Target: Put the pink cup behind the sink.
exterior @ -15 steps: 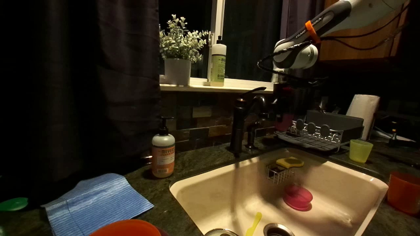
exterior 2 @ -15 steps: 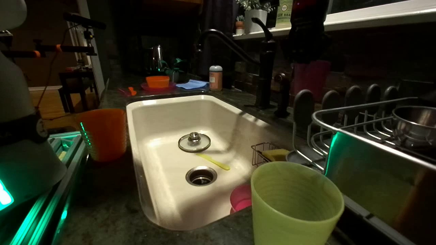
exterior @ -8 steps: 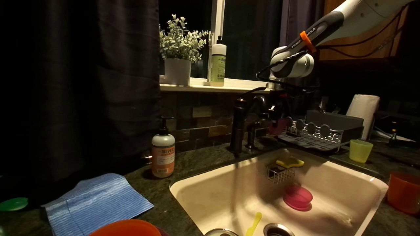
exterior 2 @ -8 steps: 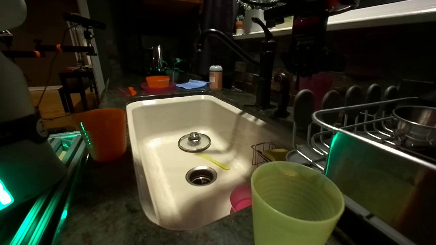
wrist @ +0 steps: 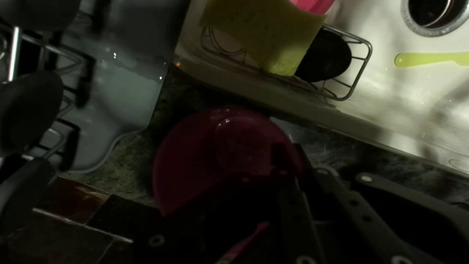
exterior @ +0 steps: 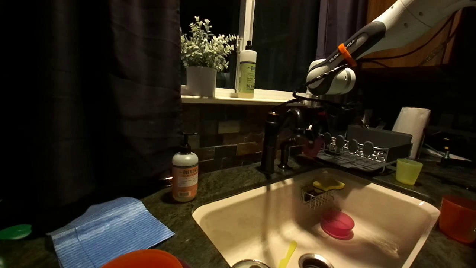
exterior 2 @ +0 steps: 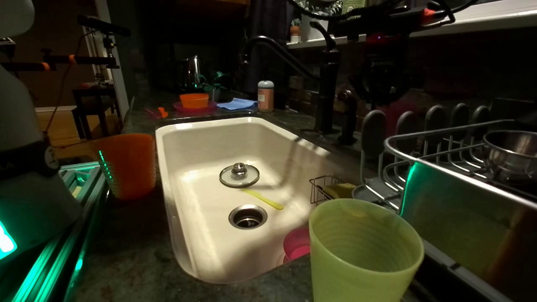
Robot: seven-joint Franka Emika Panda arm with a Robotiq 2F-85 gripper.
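Wrist view looks down into the pink cup (wrist: 220, 150). It looks dark red there, for it is in the shade, and its open end is up. The claw (wrist: 295, 156) is squeezed tight on the cup's edge, so it is pinching the cup. In an exterior view, the big white arm (exterior: 372, 34) bends down over this spot.

The cup is behind the sink (exterior 2: 197, 209), on the side by the stone wall (exterior: 241, 138). It is between the black tap (exterior: 270, 143) and the gray dish rack (exterior: 379, 136). It is too dark to tell if the bottom of the cup touches the desk (exterior: 223, 182).

Inside the sink are a glass lid (exterior 2: 239, 178), a yellow knife (exterior 2: 263, 199) near the drain (exterior 2: 247, 222), and a round pink bowl (exterior: 337, 224). A wire basket (exterior: 316, 200) is up against the back of the sink, with a yellow sponge (wrist: 262, 35) on it.

A green cup (exterior 2: 365, 260) stands on the desk by one end of the sink, and an orange cup (exterior 2: 128, 165) stands beside the sink, across from the wall. A shiny pot (exterior 2: 514, 155) sits in the dish rack. Well away from the claw, an orange soap bottle (exterior: 185, 176) stands close to a blue cloth (exterior: 109, 227). Up on the window shelf (exterior: 271, 97) are a plant (exterior: 202, 48) and a green soap bottle (exterior: 247, 76).
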